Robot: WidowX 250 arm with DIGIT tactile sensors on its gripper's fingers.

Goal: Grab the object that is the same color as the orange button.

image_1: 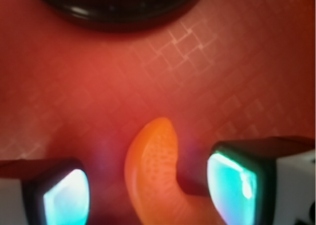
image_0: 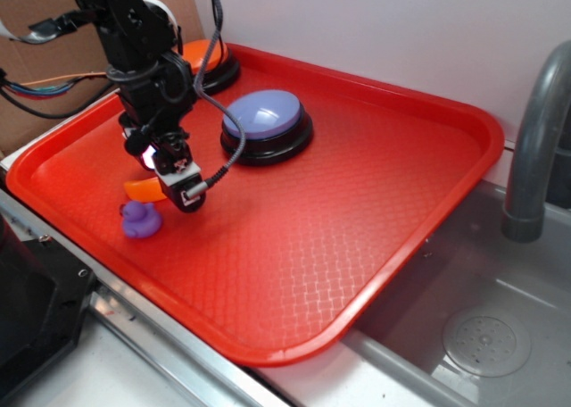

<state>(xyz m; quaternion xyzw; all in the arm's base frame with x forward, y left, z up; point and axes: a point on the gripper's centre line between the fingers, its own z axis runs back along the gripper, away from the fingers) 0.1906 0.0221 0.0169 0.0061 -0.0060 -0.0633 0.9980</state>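
Here I see the orange crescent (image_1: 155, 178) lying flat on the red tray (image_0: 357, 211), between the two fingers of my gripper (image_1: 148, 198). In the wrist view its long axis runs up and down the picture. One tapered, rounded end points up toward the black base at the top edge, and the lower part bends to the right and leaves the frame. Its surface is smooth plastic with fine small dots.

The jaws stand wide apart, one on each side of the crescent. The left finger (image_1: 59, 195) is apart from it with bare tray between. The right finger (image_1: 237, 178) is just beside it, and I cannot tell if it touches. Both pads shine with a pale blue-green light.

In the exterior view the gripper (image_0: 174, 179) is low over the left part of the tray, and only one end of the crescent (image_0: 143, 189) shows beside it. A small purple duck (image_0: 140, 220) sits just in front of it, near the tray's edge. The tray has a pressed pattern of small squares and a raised rim.

Further back stand two round dome buttons on black bases: the lavender-blue button (image_0: 266, 124), and the orange button (image_0: 210, 61), which the arm partly hides. To the right of the tray is a grey sink (image_0: 473, 327) with a faucet (image_0: 535, 139).
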